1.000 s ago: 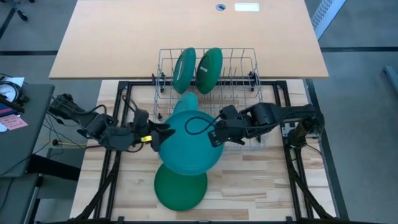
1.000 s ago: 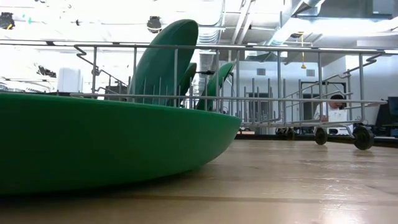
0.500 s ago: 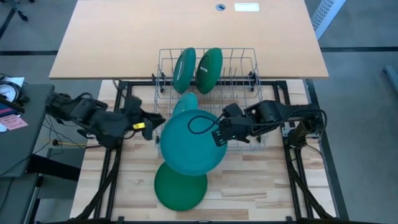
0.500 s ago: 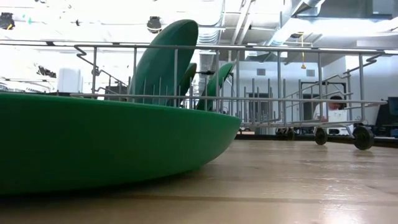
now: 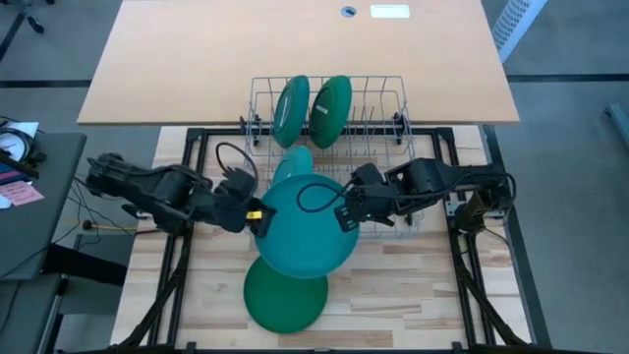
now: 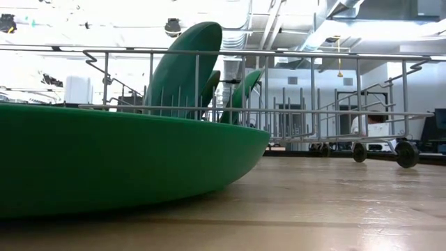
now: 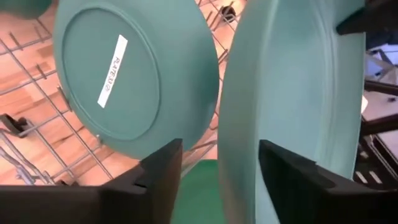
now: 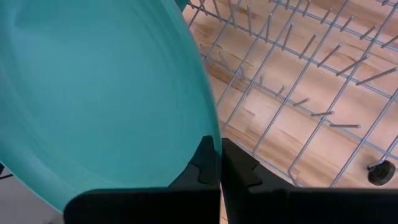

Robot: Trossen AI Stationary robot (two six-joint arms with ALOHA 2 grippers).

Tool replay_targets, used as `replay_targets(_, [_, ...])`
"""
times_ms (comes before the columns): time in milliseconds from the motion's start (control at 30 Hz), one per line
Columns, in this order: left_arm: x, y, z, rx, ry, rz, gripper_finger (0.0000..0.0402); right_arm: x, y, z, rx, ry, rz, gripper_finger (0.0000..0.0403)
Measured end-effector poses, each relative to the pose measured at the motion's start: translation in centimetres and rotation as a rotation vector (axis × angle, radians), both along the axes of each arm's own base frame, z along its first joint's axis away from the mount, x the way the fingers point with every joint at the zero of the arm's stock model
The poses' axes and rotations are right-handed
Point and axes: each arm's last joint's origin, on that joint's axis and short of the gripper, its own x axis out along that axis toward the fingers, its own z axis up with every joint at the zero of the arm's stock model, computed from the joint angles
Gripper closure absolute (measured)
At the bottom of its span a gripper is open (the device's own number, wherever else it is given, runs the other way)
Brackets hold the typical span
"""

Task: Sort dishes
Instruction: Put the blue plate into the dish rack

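the large teal plate (image 5: 298,224) hangs in the air over the middle of the desk (image 5: 413,295), just in front of the wire rack (image 5: 388,128). the right gripper (image 5: 345,216) has its jaws pinched shut on the plate's right rim, so the plate is carried from one edge; the right wrist view shows the two dark fingers (image 8: 210,167) closed tight on the teal lip. that one-sided hold looks meant to leave the opposite edge free for the other arm.

the left gripper (image 5: 257,215) is at the plate's left rim with jaws wide apart. in the left wrist view the rim stands between its fingers (image 7: 287,163), not yet clamped. my guess is a handover or a two-handed steadying before the plate is tipped upright into the rack.

a smaller teal plate (image 7: 134,78) leans in the rack's near row, behind the held one. two dark green plates (image 5: 292,110) stand on edge in the rack's far row, and another green plate (image 5: 285,300) lies flat near the desk's front edge.

compared with half a second ago, the left arm has turned and dipped a little by the rim. the right gripper and the plate have barely shifted.
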Motion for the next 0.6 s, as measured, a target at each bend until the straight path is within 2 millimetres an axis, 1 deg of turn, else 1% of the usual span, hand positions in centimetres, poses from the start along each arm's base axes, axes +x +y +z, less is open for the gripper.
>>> replay_targets(100, [0.5,-0.2,-0.3,-0.008,-0.003,0.028,0.0255,0.0,0.0,0.0,0.012,0.002,-0.001,0.0403])
replay_targets(267, [0.8,-0.2,-0.4,-0.014,-0.011,0.054,0.0374,0.0,-0.1,0.0,0.013,0.007,-0.004,0.0398])
replay_targets(300, [0.7,-0.2,-0.4,-0.011,-0.017,0.060,0.0384,0.0,-0.2,0.0,0.011,0.008,-0.001,0.0397])
replay_targets(333, [0.7,-0.2,-0.3,-0.008,-0.020,0.064,0.0386,0.0,-0.2,0.0,0.009,0.006,0.002,0.0397])
replay_targets(600, [0.2,0.1,1.4,0.010,-0.064,0.044,0.0350,0.2,-0.9,0.0,-0.016,0.015,0.040,0.0396])
